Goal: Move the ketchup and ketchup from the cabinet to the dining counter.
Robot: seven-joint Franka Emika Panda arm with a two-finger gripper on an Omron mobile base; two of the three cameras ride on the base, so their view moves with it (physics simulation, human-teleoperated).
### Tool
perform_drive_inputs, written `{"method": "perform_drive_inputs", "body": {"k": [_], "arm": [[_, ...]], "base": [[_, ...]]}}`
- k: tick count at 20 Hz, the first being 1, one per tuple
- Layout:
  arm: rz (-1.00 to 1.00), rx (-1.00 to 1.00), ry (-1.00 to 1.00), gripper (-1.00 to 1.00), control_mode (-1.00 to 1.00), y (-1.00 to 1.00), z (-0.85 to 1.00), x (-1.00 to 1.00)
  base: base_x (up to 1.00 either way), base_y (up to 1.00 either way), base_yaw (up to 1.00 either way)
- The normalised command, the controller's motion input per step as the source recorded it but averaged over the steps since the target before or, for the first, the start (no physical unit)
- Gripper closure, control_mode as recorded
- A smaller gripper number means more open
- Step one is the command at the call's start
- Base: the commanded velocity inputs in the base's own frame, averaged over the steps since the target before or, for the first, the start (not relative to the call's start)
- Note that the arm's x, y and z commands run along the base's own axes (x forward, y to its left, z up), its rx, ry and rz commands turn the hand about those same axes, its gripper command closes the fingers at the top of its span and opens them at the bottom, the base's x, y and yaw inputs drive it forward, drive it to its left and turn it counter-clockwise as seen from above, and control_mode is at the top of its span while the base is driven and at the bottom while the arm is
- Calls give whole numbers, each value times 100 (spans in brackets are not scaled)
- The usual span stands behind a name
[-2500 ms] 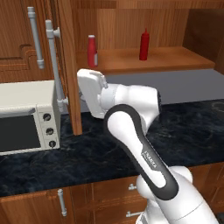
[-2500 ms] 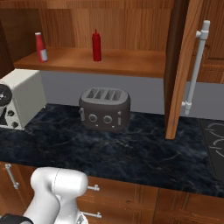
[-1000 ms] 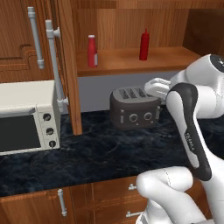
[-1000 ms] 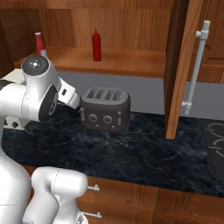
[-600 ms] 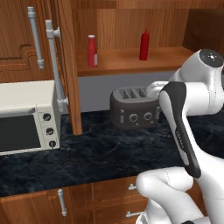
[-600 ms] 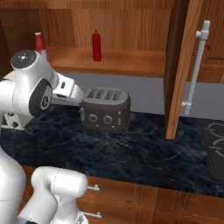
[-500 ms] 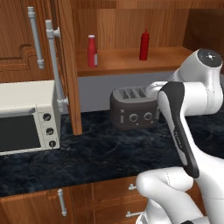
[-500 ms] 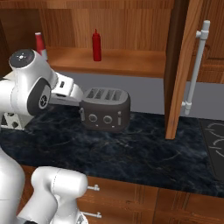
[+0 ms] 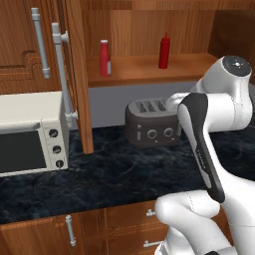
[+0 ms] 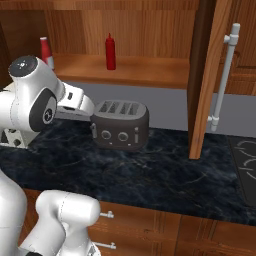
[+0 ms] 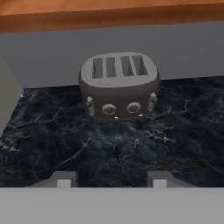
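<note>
Hand view is now facing the dark four-slot toaster (image 11: 119,85) instead of rising to the wooden cabinet shelf (image 9: 149,71) above it, where the all-red (image 9: 164,51) and pale-capped ketchup bottles (image 9: 104,58) are standing; gripper (image 11: 109,179) fingertips are sitting wide apart, empty.

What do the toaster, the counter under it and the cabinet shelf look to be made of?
Toaster: dark grey, matte to satin, likely painted metal or plastic; soft sheen, rounded corners. Counter: polished black stone with pale veins, marble-like. Cabinet shelf: reddish-brown wood with visible grain, smooth finish. All rendered, so these are looks only.
</note>
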Motion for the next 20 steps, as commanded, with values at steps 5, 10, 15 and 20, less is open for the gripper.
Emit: {"method": "perform_drive_inputs", "body": {"k": [5,10,15,20], "arm": [[0,0,0,-100,-100,0,0,0],[0,-1,-12,-100,-100,-7,5,0],[0,-3,-25,-100,-100,-16,26,0],[0,-1,-11,-100,-100,-10,37,11]], "base": [[0,0,0],[0,0,0],[0,0,0],[0,0,0]]}}
